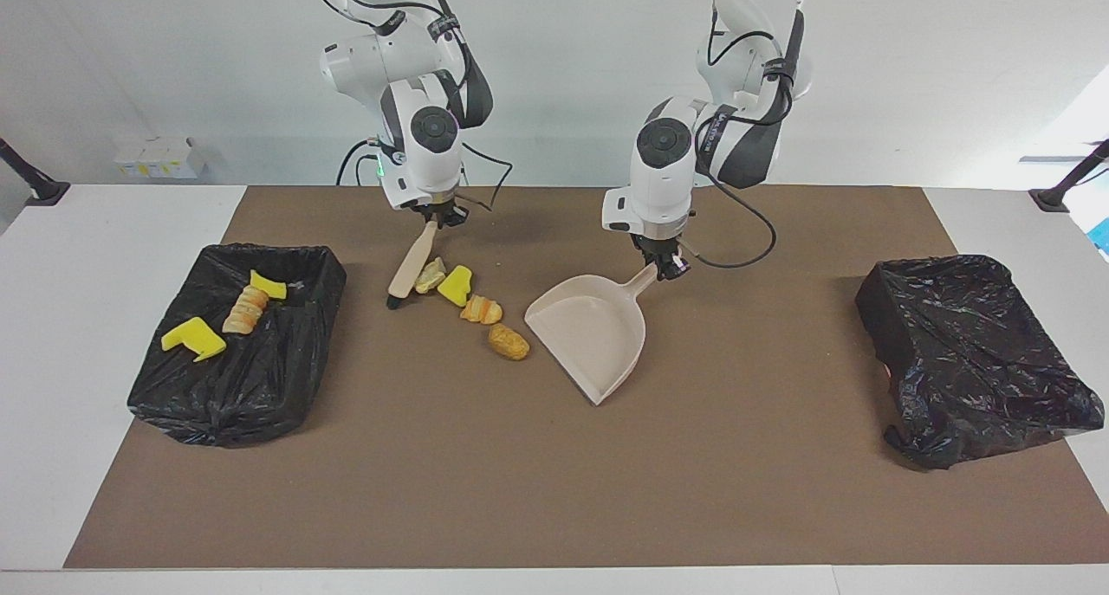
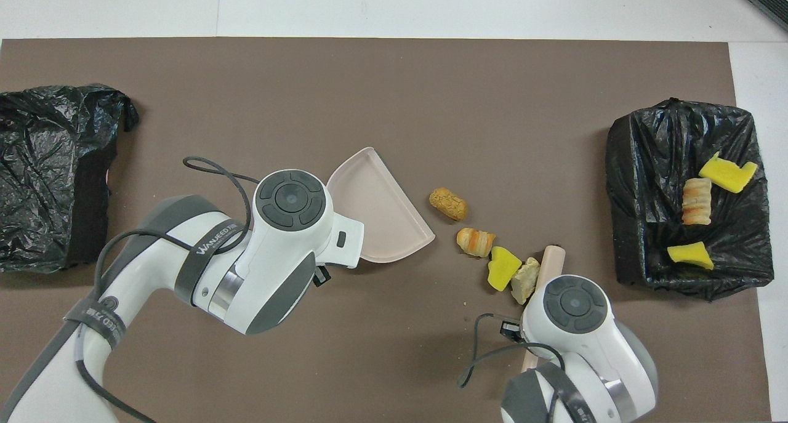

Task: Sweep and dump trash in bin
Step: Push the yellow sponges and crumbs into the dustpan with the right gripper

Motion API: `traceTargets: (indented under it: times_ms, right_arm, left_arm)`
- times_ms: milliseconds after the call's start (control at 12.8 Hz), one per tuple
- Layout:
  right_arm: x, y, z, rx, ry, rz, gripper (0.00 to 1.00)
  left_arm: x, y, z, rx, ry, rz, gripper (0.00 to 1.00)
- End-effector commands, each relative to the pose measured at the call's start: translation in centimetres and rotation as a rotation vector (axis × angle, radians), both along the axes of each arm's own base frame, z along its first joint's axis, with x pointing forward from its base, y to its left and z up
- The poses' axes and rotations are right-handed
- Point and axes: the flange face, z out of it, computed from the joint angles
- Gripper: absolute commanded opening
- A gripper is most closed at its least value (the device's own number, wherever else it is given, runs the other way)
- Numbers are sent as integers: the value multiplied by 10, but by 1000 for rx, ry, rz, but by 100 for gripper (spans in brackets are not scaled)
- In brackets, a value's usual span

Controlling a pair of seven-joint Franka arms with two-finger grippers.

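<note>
My right gripper (image 1: 439,219) is shut on the handle of a beige brush (image 1: 409,268) whose bristles rest on the mat beside a pale scrap (image 1: 430,274). That scrap touches a yellow chunk (image 1: 456,285). A bread-like lump (image 1: 481,309) and a tan lump (image 1: 509,341) continue the line of trash toward the dustpan (image 1: 598,335). My left gripper (image 1: 663,266) is shut on the dustpan's handle, and its empty mouth faces the tan lump (image 2: 449,203). The black-lined bin (image 1: 286,352) at the right arm's end holds two yellow chunks (image 1: 192,337) and a bread roll (image 1: 245,309).
A second black-bagged bin (image 1: 970,352) sits at the left arm's end of the brown mat. In the overhead view both wrists cover their grippers, and the brush (image 2: 548,263) pokes out by the right one.
</note>
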Motion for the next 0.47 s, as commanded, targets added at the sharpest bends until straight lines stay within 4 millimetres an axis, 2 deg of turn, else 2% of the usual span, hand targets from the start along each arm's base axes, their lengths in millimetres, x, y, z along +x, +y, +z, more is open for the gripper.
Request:
traceTargets:
  times_ms: [0,156,312,390]
  right_arm:
    - [19,42,-11,19,5,-70,0]
    - [36,81,-10,50,6,-104,0]
    - [66,104,1,78,-12,-106,0]
    - [74,115,-2,94,-7,-110,0]
  left_arm:
    - [-12,8,4,26,26,-83,0]
    - [-24,8,0,25,36,-134,0]
    - [-26,11,-1,28,46,-258,0]
    - [-27,11,0,32,39,-277,0]
